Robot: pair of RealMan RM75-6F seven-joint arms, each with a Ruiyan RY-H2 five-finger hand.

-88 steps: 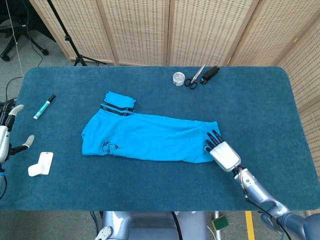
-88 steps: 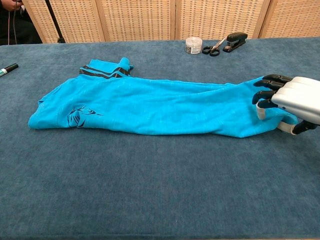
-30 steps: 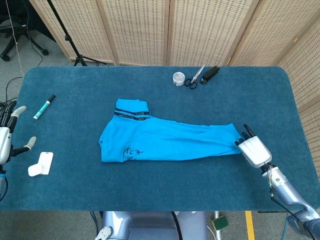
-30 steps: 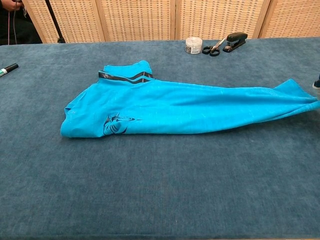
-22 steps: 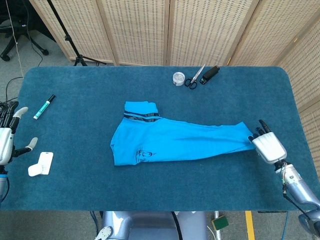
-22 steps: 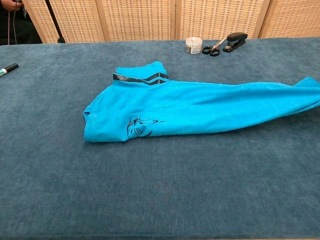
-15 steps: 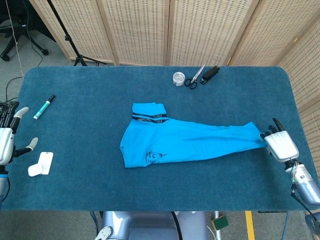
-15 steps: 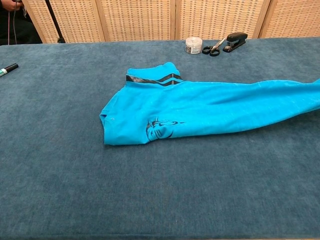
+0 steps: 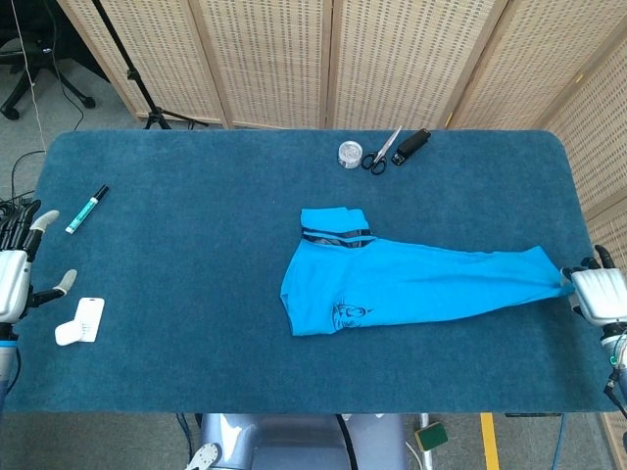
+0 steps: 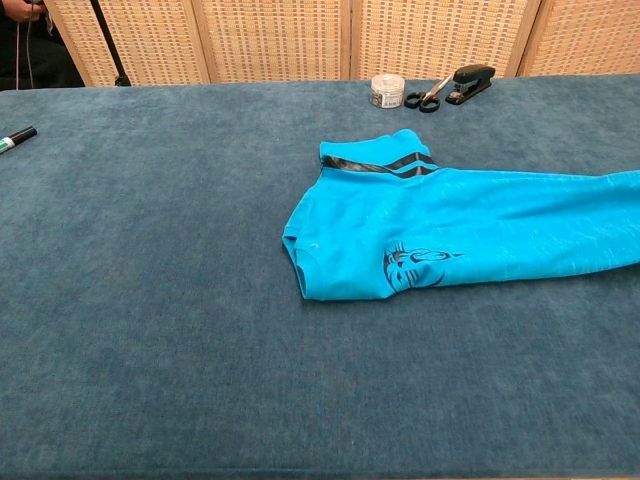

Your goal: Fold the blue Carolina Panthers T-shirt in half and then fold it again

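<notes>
We judge that we are between folds: the blue Panthers T-shirt [image 9: 416, 284] lies as a long, already halved strip on the right half of the blue-carpeted table [image 9: 196, 294]. Our right hand [image 9: 597, 291], at the table's far right edge, grips the shirt's hem end, fingers curled on the cloth. Next that end is pulled further right, dragging the shirt along. Our left hand [image 9: 18, 279] hovers off the left edge, released, fingers spread.

Table [image 9: 196, 294]: covered in dark teal matt cloth with a short, carpet-like nap. T-shirt [image 9: 411, 284]: thin, smooth blue knit cloth, matt, with black print. Right hand [image 9: 596, 291]: smooth white plastic shell, slightly glossy. Screens [image 9: 265, 59] behind: woven cane in pale wood frames.
</notes>
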